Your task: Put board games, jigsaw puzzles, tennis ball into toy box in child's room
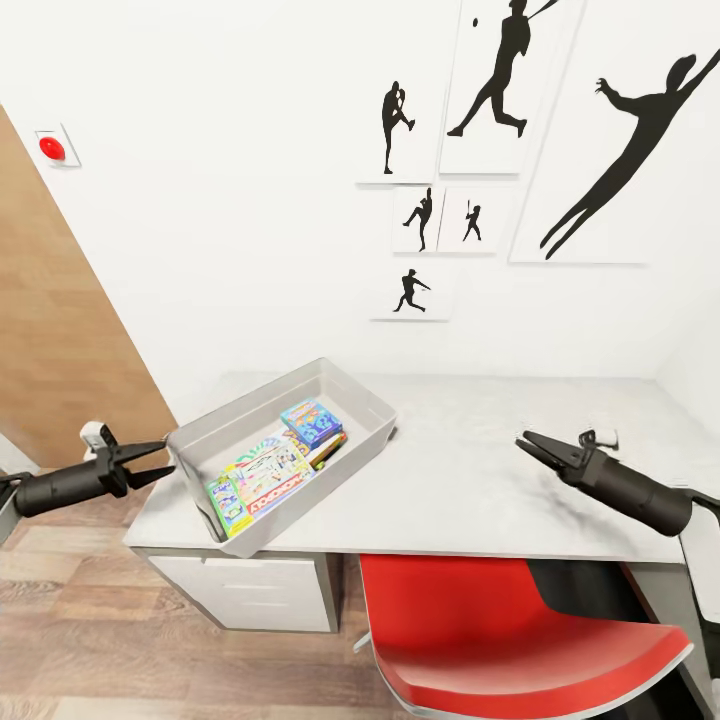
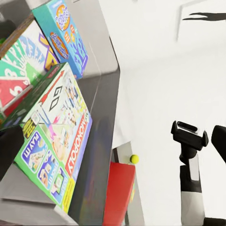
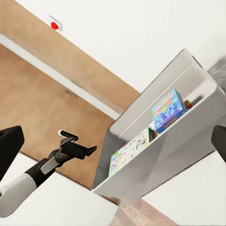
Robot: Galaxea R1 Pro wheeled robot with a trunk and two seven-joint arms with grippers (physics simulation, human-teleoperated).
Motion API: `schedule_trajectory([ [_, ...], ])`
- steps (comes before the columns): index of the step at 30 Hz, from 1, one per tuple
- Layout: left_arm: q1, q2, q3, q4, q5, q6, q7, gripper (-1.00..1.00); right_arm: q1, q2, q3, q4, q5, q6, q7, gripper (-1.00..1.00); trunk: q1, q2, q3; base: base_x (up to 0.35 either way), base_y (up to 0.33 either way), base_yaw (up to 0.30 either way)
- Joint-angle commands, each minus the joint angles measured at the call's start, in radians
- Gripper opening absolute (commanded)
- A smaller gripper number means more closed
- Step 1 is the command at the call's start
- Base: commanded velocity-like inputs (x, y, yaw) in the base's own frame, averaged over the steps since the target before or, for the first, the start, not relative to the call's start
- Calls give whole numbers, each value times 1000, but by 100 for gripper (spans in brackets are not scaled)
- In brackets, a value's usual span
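The pale grey toy box (image 1: 300, 512) stands on the left end of the table (image 1: 470, 490). Inside lie three board games: a multicoloured one (image 2: 54, 141) on top, a small blue one (image 1: 311, 421) and a green, red and white one (image 2: 16, 70). Bright yellow and orange edges (image 1: 328, 452) peek out under the blue box; I cannot tell if they are the jigsaw puzzles. A tennis ball (image 2: 134, 159) shows past the bin near the red chair; what it rests on is unclear. My left gripper (image 1: 168, 457) is open beside the bin's left corner. My right gripper (image 1: 524, 443) hangs open above the table's right part. The bed is out of view.
A red chair (image 1: 500, 630) is pushed under the table's front edge. White drawers (image 1: 250, 590) sit below the bin. A wooden door (image 1: 60, 330) is at the left, and a white wall with baseball silhouettes (image 1: 500, 70) is behind.
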Motion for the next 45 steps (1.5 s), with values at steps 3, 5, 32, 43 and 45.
schedule_trajectory([
  [3,17,6,2,-35,2,11,-4,100,34,4,-11,-24,2,2,23,100,0,-1,-1,0,0,0],
  [5,28,15,2,-60,5,12,-4,100,67,10,-17,-40,2,-1,41,100,0,-1,-1,0,0,0],
  [32,41,22,0,-92,9,13,-4,100,280,53,-77,-96,1,-185,279,100,0,-1,27,0,0,0],
  [43,41,26,2,-93,8,11,-4,100,287,52,-112,-102,2,-185,290,100,0,-1,44,0,0,0],
  [45,41,28,3,-93,8,11,-4,100,288,53,-120,-102,2,-185,291,100,0,-1,48,0,0,0],
])
